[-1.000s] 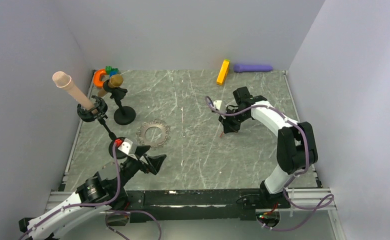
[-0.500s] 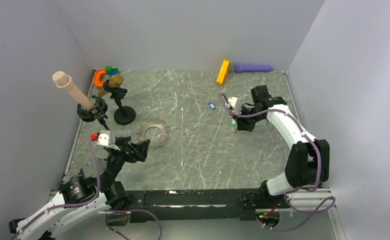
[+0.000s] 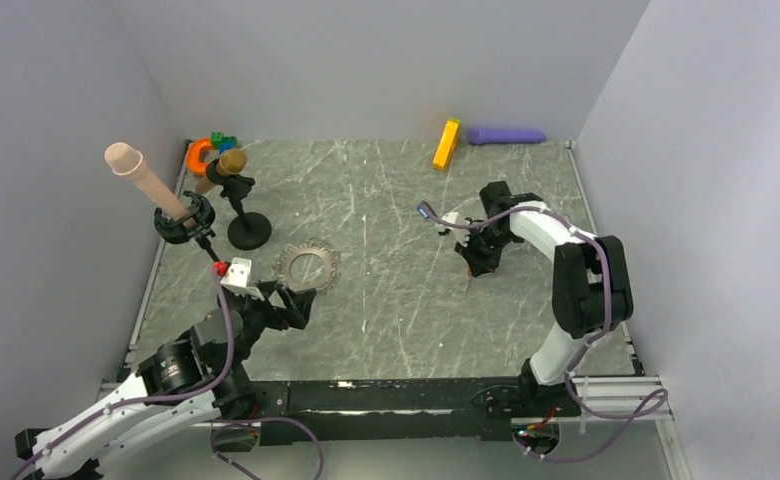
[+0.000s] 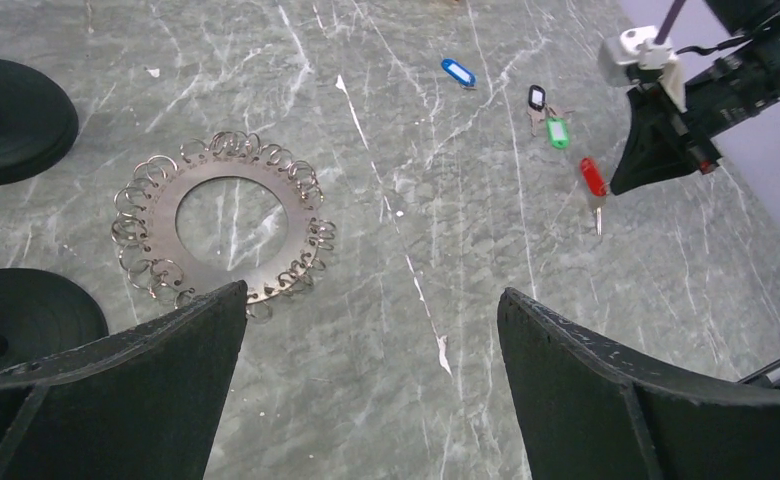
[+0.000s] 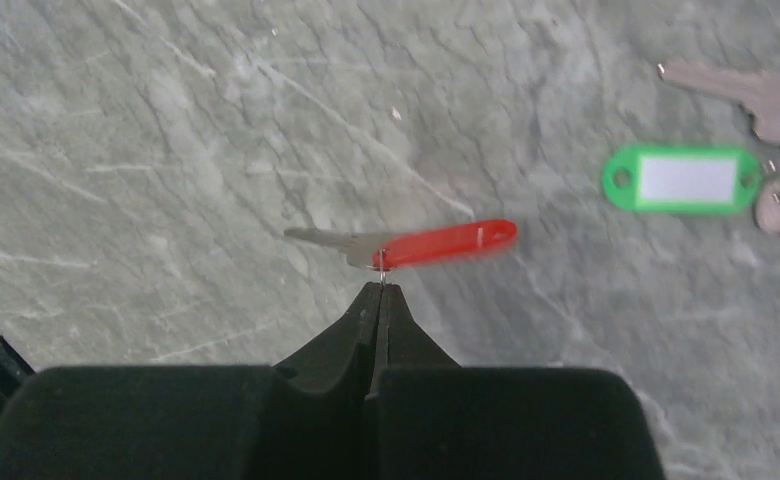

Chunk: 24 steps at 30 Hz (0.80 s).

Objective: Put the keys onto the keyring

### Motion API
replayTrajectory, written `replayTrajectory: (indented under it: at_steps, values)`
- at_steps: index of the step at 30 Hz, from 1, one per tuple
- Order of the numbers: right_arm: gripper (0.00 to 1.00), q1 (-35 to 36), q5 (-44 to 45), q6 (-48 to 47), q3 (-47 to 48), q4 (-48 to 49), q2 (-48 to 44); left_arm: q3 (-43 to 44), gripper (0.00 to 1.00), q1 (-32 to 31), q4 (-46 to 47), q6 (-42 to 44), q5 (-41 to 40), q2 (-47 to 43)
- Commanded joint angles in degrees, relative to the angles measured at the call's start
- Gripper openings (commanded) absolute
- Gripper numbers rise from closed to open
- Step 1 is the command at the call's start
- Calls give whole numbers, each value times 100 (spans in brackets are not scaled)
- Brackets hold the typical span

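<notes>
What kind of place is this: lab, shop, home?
Probably a lab robot test cell: bare grey walls box in a marble-look table, left arm and right arm bolted at its near edge.

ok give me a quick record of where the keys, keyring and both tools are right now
keyring: flat on the table, no keys on it
left tool: open, empty, close to the keyring
right tool: shut, pinching the red key by its small ring
green key: loose on the table
black key: on the table beside the green key
blue key: on the table, apart from the others
</notes>
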Motion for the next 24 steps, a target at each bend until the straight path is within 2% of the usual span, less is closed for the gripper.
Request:
replayTrajectory:
  at_steps: [1, 12, 24]
  values:
    - [0, 353, 10, 250, 324, 373, 211, -56, 100, -21, 17, -177, 93, -242]
    - [0, 1077, -98, 759, 697, 630, 855, -221, 99, -24, -200, -322, 81, -638]
    - [0, 1474, -134, 994, 905, 691, 1122, -325, 99, -21, -189, -444, 139, -723]
